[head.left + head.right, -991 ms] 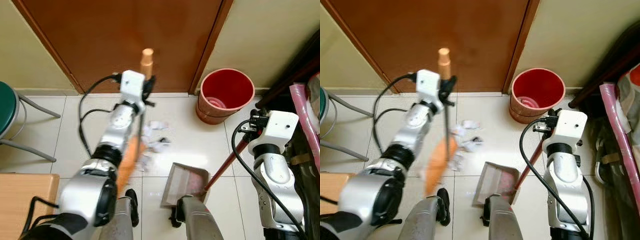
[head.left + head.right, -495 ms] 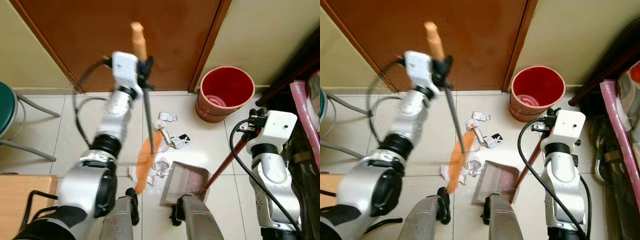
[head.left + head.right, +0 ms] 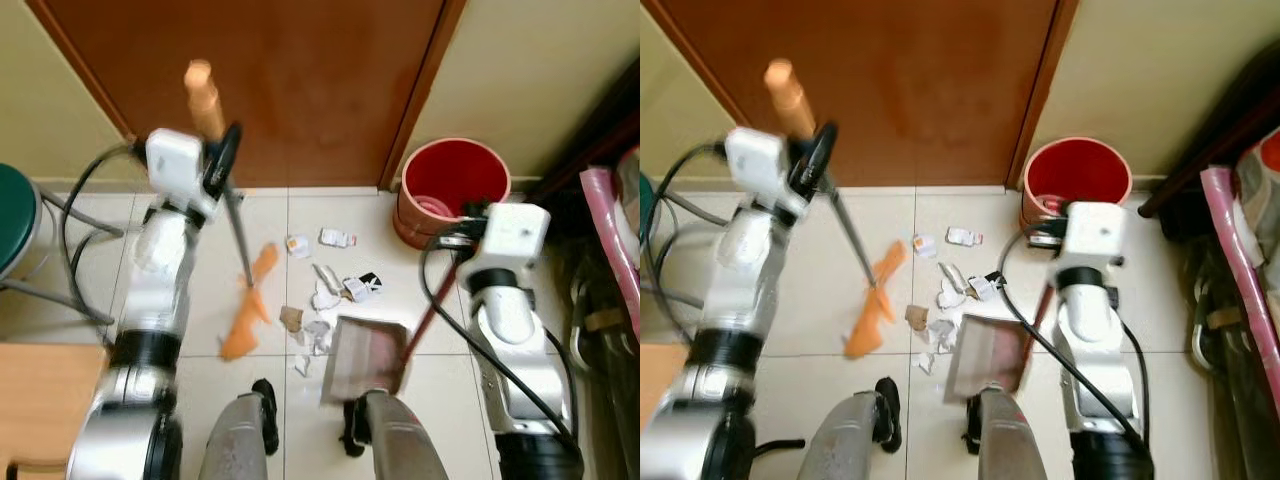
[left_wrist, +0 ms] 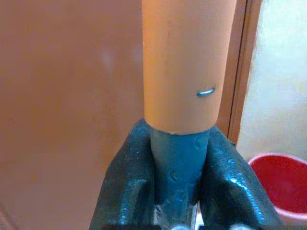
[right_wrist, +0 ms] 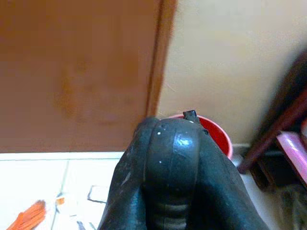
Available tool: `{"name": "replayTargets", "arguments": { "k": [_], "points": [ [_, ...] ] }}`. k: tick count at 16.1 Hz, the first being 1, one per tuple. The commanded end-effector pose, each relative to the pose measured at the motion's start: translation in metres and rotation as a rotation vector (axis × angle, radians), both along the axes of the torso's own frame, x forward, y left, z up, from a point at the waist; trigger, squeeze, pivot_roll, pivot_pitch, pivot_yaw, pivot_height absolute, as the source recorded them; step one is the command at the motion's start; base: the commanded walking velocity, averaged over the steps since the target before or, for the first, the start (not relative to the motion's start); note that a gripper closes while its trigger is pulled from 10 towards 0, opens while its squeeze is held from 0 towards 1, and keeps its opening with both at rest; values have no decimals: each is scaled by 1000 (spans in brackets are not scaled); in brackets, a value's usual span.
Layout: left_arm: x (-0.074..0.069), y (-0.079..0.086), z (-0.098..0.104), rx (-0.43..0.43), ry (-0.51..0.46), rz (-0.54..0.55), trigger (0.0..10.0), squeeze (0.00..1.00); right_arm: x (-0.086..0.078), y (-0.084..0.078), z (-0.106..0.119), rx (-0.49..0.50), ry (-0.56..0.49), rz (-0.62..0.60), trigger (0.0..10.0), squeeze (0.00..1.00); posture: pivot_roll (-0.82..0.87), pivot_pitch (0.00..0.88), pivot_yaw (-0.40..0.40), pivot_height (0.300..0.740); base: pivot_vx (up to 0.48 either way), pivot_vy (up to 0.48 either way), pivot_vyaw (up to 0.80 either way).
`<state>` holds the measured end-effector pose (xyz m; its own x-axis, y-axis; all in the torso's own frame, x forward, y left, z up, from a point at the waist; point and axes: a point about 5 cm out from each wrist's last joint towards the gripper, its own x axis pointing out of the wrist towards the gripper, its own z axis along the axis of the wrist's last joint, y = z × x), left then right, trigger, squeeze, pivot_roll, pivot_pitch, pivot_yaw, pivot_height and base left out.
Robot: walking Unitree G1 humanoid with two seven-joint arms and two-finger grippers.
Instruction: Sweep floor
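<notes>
1. The left hand (image 3: 222,150) is clamped on the broom (image 3: 238,232) near the top of its handle, up at about 10 o'clock in the head camera's view. In the left wrist view both black fingers (image 4: 128,177) press against the blue-grey shaft just below the orange grip.
2. The broom leans down and away from that hand toward 5 o'clock. Its orange bristles (image 3: 247,303) lie on the pale tiled floor (image 3: 340,215), just beside the scattered litter.
3. Torn bits of paper (image 3: 328,292) lie near the centre of the floor, between the bristles and the dustpan.
4. The dustpan (image 3: 364,360) sits on the floor at about 6 o'clock, touching the nearest scraps with its front edge. Its long red handle (image 3: 430,315) rises toward 1 o'clock to the right arm.
5. The right hand (image 5: 172,163) shows in the right wrist view with its two fingers pressed together around a dark rounded end; what that end belongs to cannot be told for sure.
6. A red bucket (image 3: 452,190) stands at 2 o'clock against the wall, beside the brown door (image 3: 300,80).
7. A green-seated stool (image 3: 20,225) stands at 9 o'clock, and a wooden tabletop (image 3: 45,395) corner shows at 8 o'clock.
8. The robot's two feet (image 3: 262,405) stand at 6 o'clock, just behind the dustpan.
</notes>
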<state>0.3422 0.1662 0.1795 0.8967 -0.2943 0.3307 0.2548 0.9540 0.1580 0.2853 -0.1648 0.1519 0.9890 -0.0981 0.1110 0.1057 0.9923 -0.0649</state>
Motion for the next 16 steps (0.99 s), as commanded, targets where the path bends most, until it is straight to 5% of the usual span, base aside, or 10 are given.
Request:
{"name": "replayTargets", "arguments": {
  "k": [1, 3, 7, 9, 10, 16],
  "points": [
    [-11, 3, -11, 60, 44, -13, 10000, 0, -1, 1, 0, -71, -15, 17, 10000, 0, -42, 166, 12, 740, 0, 0, 0],
    [-23, 14, -22, 56, 95, 13, 10000, 0, -2, 6, -2, -99, -16, 27, 10000, 0, -27, 145, 10, 740, 0, 0, 0],
    [-35, 12, -29, 60, 140, 1, 10000, 0, 11, 23, 4, -111, -27, 5, 10000, 0, -19, 133, -8, 740, 0, 0, 0],
    [-43, 9, -36, 58, 166, -9, 10000, 0, 27, 47, 20, -116, -35, 51, 10000, 0, -22, 130, -18, 740, 0, 0, 0],
    [-47, 4, -44, 51, 189, -7, 10000, 0, 52, 56, 44, -52, -32, 52, 10000, 0, -26, 120, -27, 740, 0, 0, 0],
    [-46, -3, -50, 3, 215, 34, 10000, 0, 97, 78, 86, -22, -23, 61, 10000, 0, -31, 85, -46, 740, 0, 0, 0]
  ]
}}
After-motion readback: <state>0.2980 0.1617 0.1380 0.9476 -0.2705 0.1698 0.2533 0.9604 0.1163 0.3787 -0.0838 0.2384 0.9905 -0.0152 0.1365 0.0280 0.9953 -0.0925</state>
